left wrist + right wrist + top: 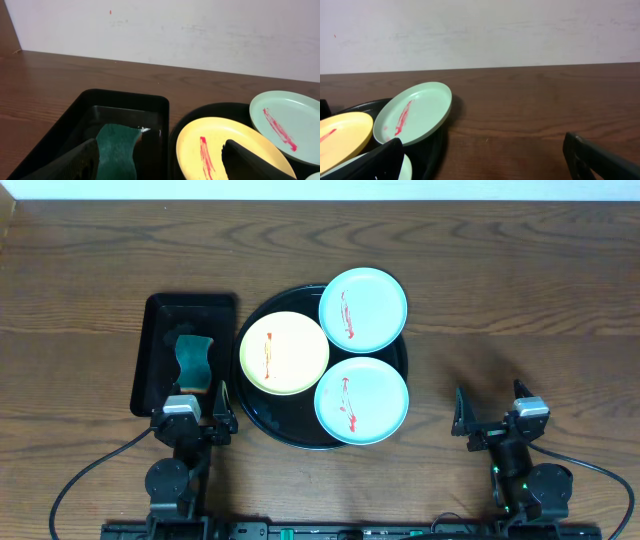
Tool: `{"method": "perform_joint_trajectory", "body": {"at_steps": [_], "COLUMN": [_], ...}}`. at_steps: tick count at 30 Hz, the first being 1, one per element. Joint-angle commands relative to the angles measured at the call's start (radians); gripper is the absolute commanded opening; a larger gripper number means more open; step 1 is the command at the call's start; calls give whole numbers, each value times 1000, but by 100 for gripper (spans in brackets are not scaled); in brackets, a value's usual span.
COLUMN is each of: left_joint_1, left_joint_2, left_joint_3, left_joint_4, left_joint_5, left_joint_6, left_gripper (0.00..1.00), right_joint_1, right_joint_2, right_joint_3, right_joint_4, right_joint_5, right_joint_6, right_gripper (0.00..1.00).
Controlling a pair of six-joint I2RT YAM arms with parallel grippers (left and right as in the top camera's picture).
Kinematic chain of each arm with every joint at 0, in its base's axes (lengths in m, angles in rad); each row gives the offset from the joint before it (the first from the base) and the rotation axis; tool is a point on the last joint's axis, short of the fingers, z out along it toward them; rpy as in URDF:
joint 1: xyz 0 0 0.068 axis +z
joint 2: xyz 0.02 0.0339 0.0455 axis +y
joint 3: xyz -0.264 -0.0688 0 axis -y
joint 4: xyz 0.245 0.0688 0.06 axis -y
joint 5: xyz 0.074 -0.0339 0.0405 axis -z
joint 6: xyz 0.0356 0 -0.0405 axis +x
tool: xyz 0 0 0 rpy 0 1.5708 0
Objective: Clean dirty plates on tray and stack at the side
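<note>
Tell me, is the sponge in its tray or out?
In: the teal sponge lies inside the rectangular black tray, its walls on all sides.

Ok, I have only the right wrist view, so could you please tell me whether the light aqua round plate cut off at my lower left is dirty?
Observer: Yes, the near light aqua round plate bears a thin red streak across its middle.
Operator: Thank you. Is there anything to wipe it with?
Observer: A teal sponge lies in the small rectangular black tray, left of the large round glossy black tray.
Operator: Which arm is closer to it?
Observer: The left gripper, jaws open, faces that sponge from close by.
</note>
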Motion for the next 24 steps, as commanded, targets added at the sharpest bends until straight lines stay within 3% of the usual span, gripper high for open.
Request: {"method": "perform_joint_trajectory", "body": {"at_steps": [1,24], "left_joint_1": [2,2], "left_joint_2": [-5,-5], "left_joint_3": [-8,-8], "left_joint_4": [-48,-39], "left_joint_5": [-13,32], "left_joint_6": [18,17], "left_gripper": [79,79], "right_joint_1": [1,1], "right_joint_2": [-2,-2], "right_joint_3": [-1,-1], "right_joint_4": [-4,4], "right_joint_5": [2,25], "right_joint_6": [9,13], "right_gripper": [99,99]}}
